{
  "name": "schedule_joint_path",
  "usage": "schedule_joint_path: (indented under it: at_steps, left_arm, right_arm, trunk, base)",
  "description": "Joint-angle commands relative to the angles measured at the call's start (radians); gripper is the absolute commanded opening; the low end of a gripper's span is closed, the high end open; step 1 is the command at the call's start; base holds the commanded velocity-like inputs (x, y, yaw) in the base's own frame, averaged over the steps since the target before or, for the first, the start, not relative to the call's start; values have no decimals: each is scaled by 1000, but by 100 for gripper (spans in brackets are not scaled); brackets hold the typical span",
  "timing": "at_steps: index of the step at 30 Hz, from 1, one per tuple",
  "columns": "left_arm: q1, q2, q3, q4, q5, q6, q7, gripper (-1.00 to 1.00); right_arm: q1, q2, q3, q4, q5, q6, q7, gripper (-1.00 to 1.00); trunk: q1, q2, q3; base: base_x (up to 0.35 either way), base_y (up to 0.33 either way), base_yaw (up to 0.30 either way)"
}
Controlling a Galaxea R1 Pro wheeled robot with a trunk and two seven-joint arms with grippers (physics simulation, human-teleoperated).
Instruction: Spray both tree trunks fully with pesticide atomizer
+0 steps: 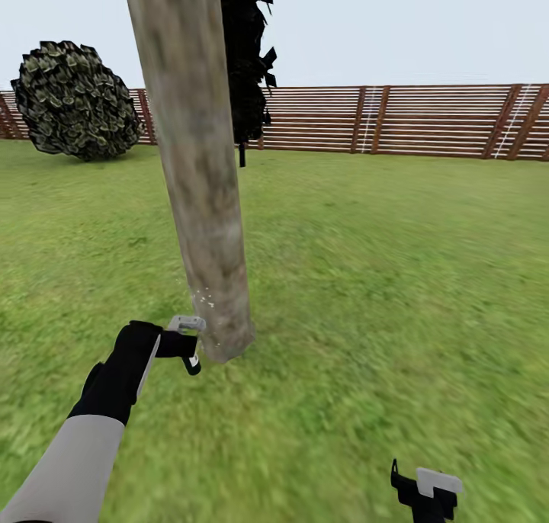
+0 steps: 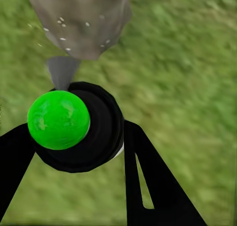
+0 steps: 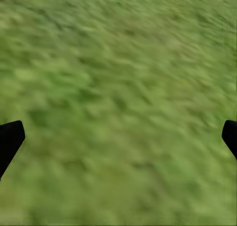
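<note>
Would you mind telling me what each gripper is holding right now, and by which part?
The left gripper grips the atomizer around its black body, below the green top, nozzle facing the tree trunk. The right gripper is open over grass, holding nothing.

trunk [image 1: 200,165]: top cut off by frame | grass [image 1: 381,294]: blurred | right claw [image 1: 427,496]: cut by lower edge, fingertips seen
</note>
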Motion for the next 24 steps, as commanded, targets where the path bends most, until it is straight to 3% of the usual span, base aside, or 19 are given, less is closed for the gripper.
schedule_joint_path:
  at_steps: [1, 5, 16, 21, 24]
  left_arm:
    - [0, 0, 0, 1, 0, 0, 0, -100]
    - [0, 1, 0, 1, 0, 0, 0, -100]
    - [-1, -1, -1, -8, -3, 0, 6, -100]
    - [0, 2, 1, -12, -5, 1, 10, -100]
    - [1, 15, 1, -13, -24, 2, 52, -100]
  right_arm:
    - [0, 0, 0, 0, 0, 0, 0, 100]
    - [0, 0, 0, 0, 0, 0, 0, 100]
    - [0, 0, 0, 0, 0, 0, 0, 100]
    - [0, 0, 1, 0, 0, 0, 0, 100]
    - [0, 2, 1, 0, 0, 0, 0, 100]
  trunk:
    - [0, 0, 0]
    - [0, 0, 0]
    - [0, 0, 0]
    - [0, 0, 0]
    - [0, 0, 0]
  base:
    - [121, -274, 278]
    - [122, -274, 265]
    - [104, -274, 24]
    - [5, -274, 191]
    - [0, -274, 272]
